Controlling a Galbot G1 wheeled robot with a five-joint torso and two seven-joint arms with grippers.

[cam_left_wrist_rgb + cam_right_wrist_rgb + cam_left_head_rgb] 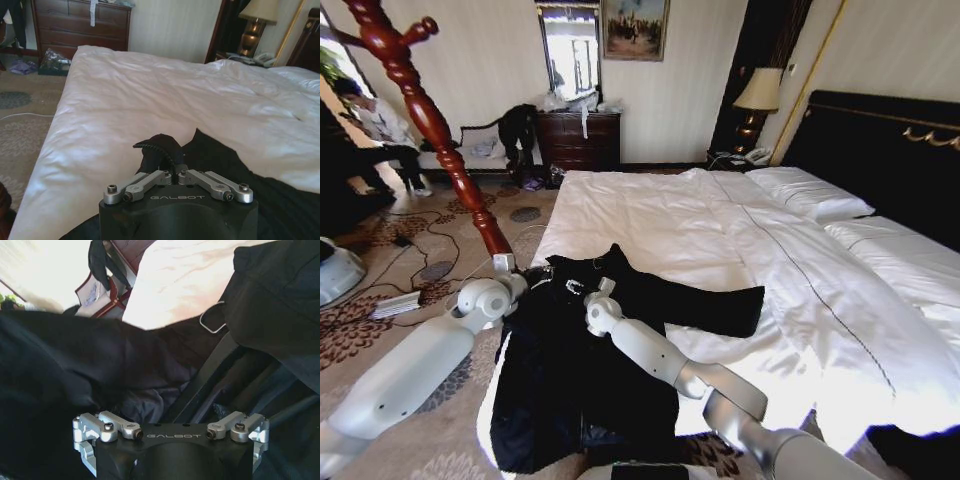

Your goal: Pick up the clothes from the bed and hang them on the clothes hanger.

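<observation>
Lying spread over the near corner of the bed (720, 230), the black coat (570, 370) ran from the white duvet down past the mattress edge toward the patterned carpet (380, 330), one sleeve stretched out flat across the duvet. The left pincer (175, 176) sat at the coat's collar end, its two metal links drawn together and clenched on a raised fold of the dark fabric, as the left wrist view showed. The right pincer (172, 432) hovered just above the coat's upper part, its links spread wide and released, gripping nothing. The reddish-brown clothes hanger (430, 125) stood on the carpet just beside the coat's collar end, well apart from the brown dresser (578, 140) against the far wall.
</observation>
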